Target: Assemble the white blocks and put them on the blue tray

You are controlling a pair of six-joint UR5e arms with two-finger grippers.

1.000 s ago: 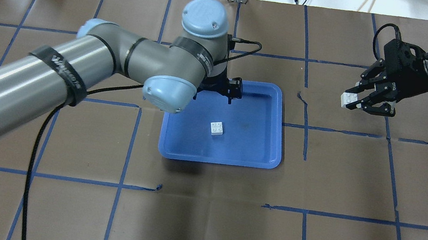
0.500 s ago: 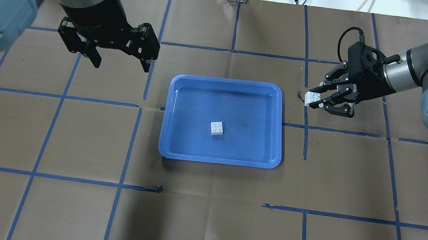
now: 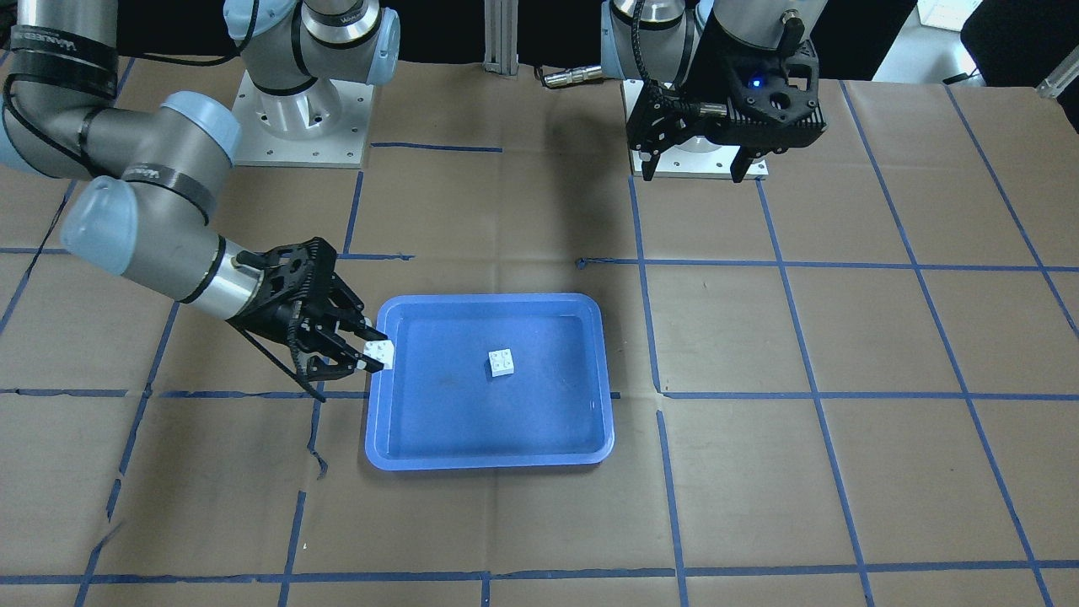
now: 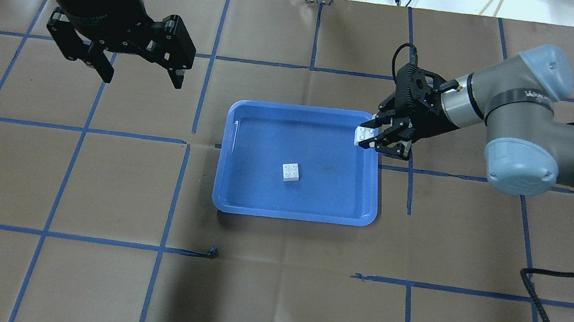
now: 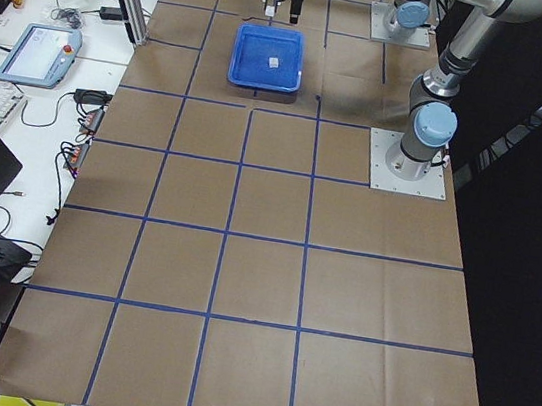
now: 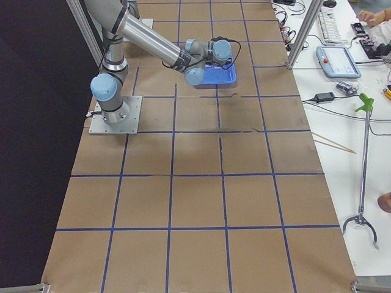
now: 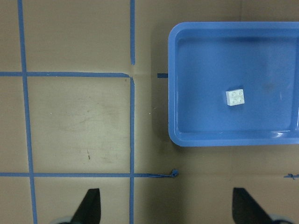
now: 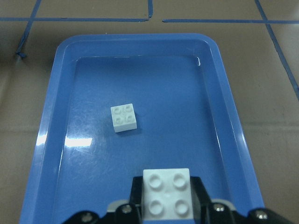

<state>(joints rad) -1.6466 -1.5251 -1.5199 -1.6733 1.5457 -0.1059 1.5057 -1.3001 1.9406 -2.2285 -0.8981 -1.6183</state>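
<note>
Right gripper: the right gripper (image 4: 370, 139) has its jaws clamped on a small white square plastic brick with four studs facing up. This held white block (image 8: 167, 192) sticks out past the fingertips.
Held block position: it hangs over the rim of the rectangular bright blue plastic tray (image 4: 290, 217), at the corner on that arm's side. Its height above the tray floor is hard to read.
Second block: a matching small white square plastic brick, the loose white block (image 4: 291, 173), lies studs up near the middle of the tray floor and touches nothing else.
Key relation: in the right wrist view the loose white block lies ahead of the jaws and off to the left, towards the tray's centre. It is turned slightly about the vertical relative to the held one. Both are square, so neither has a long axis.
Left gripper: the left gripper (image 4: 142, 76) has its jaws spread wide with nothing between them. It is over the brown paper-covered table (image 4: 262, 308), well away from the tray on its other side.
Nearer arm: right.
Step (judgement): the held block is being carried towards the loose one, and the two are not yet joined.
Next move needs (judgement): travel inward and left, a small wrist twist to square the edges, then a straight press down.
Risk (judgement): misaligned studs could make the loose block skid on the smooth tray floor.
</note>
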